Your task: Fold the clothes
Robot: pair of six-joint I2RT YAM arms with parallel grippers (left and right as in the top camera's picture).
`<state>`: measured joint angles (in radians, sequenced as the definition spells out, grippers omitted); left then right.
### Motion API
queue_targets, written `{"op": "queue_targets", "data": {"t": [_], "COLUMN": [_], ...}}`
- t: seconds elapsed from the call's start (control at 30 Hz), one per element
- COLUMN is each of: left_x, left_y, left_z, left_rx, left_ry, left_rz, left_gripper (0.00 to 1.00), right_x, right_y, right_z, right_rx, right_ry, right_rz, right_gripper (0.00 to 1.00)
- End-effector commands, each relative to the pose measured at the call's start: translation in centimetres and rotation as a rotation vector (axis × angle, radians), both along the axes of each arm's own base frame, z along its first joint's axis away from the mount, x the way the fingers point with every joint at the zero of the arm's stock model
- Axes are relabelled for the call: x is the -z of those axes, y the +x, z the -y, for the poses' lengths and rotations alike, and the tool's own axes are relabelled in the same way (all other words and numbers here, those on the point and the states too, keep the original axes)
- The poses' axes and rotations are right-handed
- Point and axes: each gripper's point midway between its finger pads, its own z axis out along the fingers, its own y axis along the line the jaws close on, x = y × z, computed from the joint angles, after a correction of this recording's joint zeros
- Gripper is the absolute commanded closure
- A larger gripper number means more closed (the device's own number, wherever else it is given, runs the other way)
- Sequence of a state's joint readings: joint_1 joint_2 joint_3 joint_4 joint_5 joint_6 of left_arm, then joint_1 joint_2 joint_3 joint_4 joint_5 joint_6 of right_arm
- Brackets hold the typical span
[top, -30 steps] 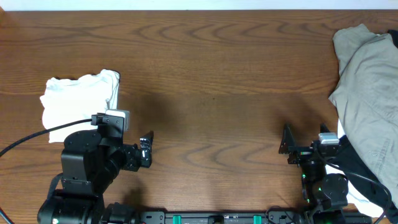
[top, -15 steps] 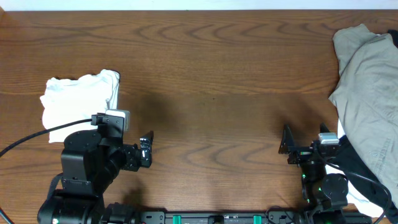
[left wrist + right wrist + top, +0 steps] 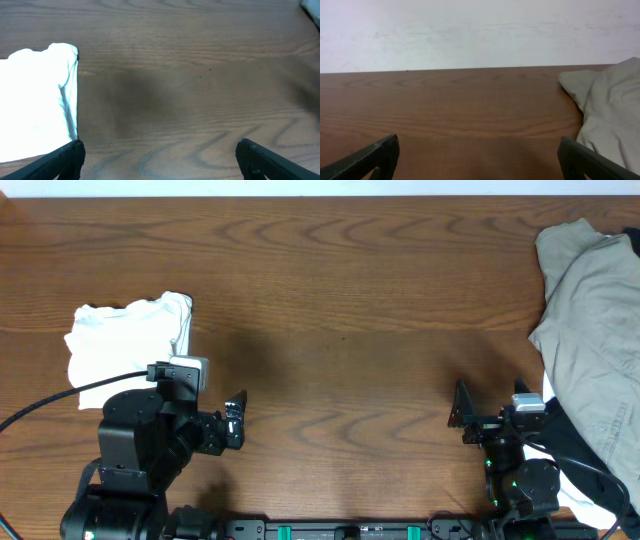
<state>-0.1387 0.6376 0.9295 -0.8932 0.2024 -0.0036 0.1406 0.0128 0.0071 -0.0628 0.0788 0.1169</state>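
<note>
Still static: left pincer and right pincer gaping, empty; white T-shirt unmoved.

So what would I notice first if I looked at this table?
Probably the white T-shirt, sitting in a small bundle on the left of the brown wooden table. Next, the big beige-grey garment heaped at the right edge. At the near edge, the left gripper and right gripper are open and empty.
</note>
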Motion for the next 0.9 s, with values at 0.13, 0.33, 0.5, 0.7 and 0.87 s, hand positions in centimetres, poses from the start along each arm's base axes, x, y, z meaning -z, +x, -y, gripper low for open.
{"op": "queue_targets", "data": {"t": [0.13,0.33,0.5,0.7,0.87], "left_x": [-0.2,-0.7,-2.0,-1.1,2.0], "left_y": [0.0,-0.4,-1.7,-3.5,-4.6], "left_z": [0.0,-0.1,-0.3,-3.5,-4.2], "left_rx": [-0.009,-0.01,-0.011,-0.141,-0.176], "left_ry": [-0.007,-0.01,-0.021,0.068,0.078], "left_rz": [0.005,0.029,0.11,0.159,0.175], "left_gripper": [0.02,0.02,0.02,0.02,0.02], "right_x": [0.0,0.0,0.0,0.0,0.0], "right_y": [0.0,0.0,0.0,0.0,0.0], "right_z": [0.1,0.1,0.1,0.1,0.1], "right_rx": [0.0,0.0,0.0,0.0,0.0], "right_ry": [-0.017,-0.017,-0.017,-0.017,-0.017], "right_rz": [0.002,0.002,0.003,0.003,0.003], "right_gripper": [0.01,0.01,0.01,0.01,0.01]}}
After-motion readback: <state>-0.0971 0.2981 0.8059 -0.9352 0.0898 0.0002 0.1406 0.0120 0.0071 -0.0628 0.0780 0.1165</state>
